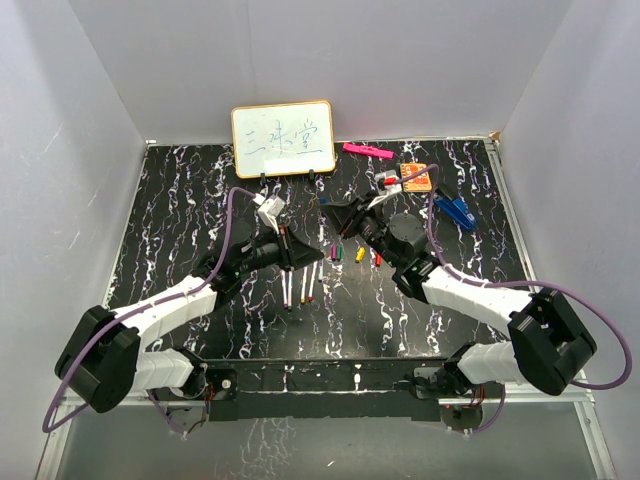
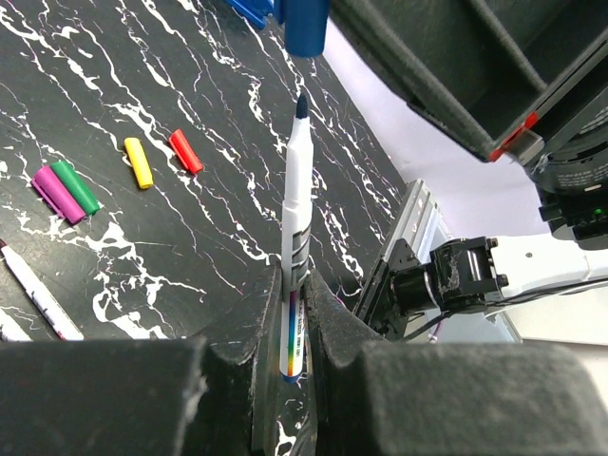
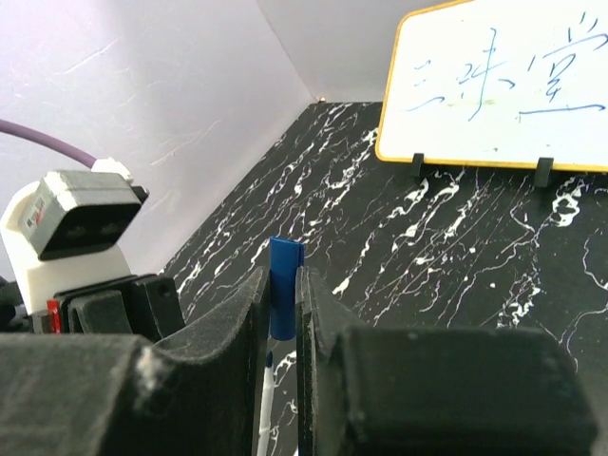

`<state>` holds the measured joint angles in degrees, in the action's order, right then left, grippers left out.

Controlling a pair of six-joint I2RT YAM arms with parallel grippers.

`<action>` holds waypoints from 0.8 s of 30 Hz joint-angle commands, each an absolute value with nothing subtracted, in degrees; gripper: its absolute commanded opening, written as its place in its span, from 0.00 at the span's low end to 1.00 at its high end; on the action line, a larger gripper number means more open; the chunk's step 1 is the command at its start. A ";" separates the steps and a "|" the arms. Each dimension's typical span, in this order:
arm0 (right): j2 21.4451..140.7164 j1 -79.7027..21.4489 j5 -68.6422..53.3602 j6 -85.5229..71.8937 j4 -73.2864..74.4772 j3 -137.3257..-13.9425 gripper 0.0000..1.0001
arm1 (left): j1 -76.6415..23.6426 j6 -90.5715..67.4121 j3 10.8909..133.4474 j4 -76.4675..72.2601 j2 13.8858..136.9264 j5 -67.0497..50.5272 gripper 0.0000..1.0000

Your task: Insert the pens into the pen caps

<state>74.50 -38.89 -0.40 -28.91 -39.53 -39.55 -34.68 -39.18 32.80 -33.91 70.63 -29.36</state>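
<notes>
My left gripper [image 2: 293, 285] is shut on a white pen [image 2: 296, 228] with a dark blue tip and holds it upright. My right gripper [image 3: 282, 285] is shut on a blue pen cap [image 3: 283, 299], which hangs just above that tip and apart from it; it also shows in the left wrist view [image 2: 306, 24]. In the top view both grippers [image 1: 318, 260] [image 1: 332, 215] meet at mid-table. Purple [image 2: 57, 195], green [image 2: 76, 186], yellow [image 2: 139, 162] and red [image 2: 185, 151] caps lie in a row. Four more pens [image 1: 303, 288] lie side by side near the left gripper.
A small whiteboard [image 1: 283, 139] stands at the back. A pink flat bar [image 1: 367, 151], an orange item [image 1: 415, 177] and a blue clip-like object [image 1: 458, 211] lie at the back right. White walls enclose the black marbled table [image 1: 180, 220].
</notes>
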 commanded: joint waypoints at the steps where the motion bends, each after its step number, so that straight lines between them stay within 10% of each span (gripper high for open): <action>1: 73.25 -38.87 -1.54 -30.44 -45.21 -38.68 0.00 | -35.04 -39.56 34.24 -36.34 70.23 -29.81 0.00; 24: 73.98 -38.85 -1.31 -31.99 -46.94 -37.38 0.00 | -35.53 -40.01 33.61 -37.84 71.20 -28.83 0.00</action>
<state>74.50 -38.89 -1.26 -31.79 -42.70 -37.65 -35.11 -40.12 32.80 -35.73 71.70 -28.84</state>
